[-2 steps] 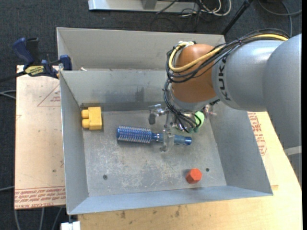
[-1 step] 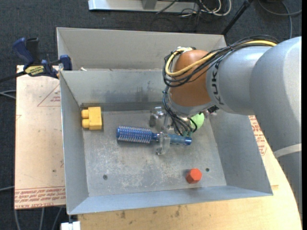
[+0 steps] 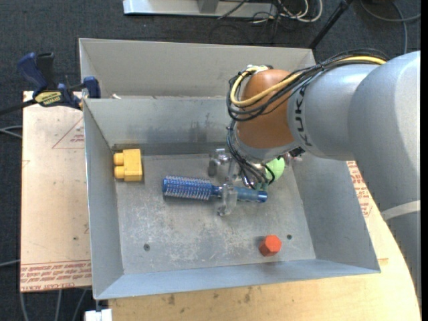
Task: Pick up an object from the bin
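Blue hairbrush (image 3: 190, 188) is lying mid bin (image 3: 200, 269); the gripper (image 3: 226, 194) is sitting over its handle (image 3: 251, 195), clamped or released cannot be told. Probably light, stiff, slick; the handle is offering the best hold.

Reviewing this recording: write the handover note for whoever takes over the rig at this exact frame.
Jaws: open, down near the middle of the bin, one on either side of the blue brush at its handle end.
Things: the brush lies flat on the floor, bristle head to the left. The yellow block is by the left wall and the red block is near the front right. A green thing is partly hidden under the arm.
Done: jaws set astride the handle.
Left: close on the handle and lift the brush out; nothing is picked up yet.
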### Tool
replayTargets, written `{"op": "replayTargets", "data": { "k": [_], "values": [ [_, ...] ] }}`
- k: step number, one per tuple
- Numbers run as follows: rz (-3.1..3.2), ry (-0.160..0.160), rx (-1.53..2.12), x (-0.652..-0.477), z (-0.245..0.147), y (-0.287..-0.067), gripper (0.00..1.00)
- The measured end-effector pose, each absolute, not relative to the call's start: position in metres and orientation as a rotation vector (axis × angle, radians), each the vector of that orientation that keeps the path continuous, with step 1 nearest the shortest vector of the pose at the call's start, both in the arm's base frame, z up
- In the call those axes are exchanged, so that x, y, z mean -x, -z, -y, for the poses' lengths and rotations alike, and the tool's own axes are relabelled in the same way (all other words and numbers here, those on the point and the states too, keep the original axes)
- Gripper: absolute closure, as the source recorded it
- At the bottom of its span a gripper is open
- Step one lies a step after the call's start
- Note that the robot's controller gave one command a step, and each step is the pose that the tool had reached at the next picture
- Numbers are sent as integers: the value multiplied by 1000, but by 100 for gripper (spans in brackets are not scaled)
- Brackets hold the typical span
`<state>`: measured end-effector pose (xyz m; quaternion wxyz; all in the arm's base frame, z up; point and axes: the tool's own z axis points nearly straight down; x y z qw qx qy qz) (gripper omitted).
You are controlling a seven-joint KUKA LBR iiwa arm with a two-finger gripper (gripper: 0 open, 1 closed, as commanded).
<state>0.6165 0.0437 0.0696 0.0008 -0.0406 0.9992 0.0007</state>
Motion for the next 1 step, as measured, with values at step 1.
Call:
{"op": "replayTargets", "data": {
  "k": [1],
  "values": [
    [-3137,-2,128,-617,-44,-70,100]
  ]
}}
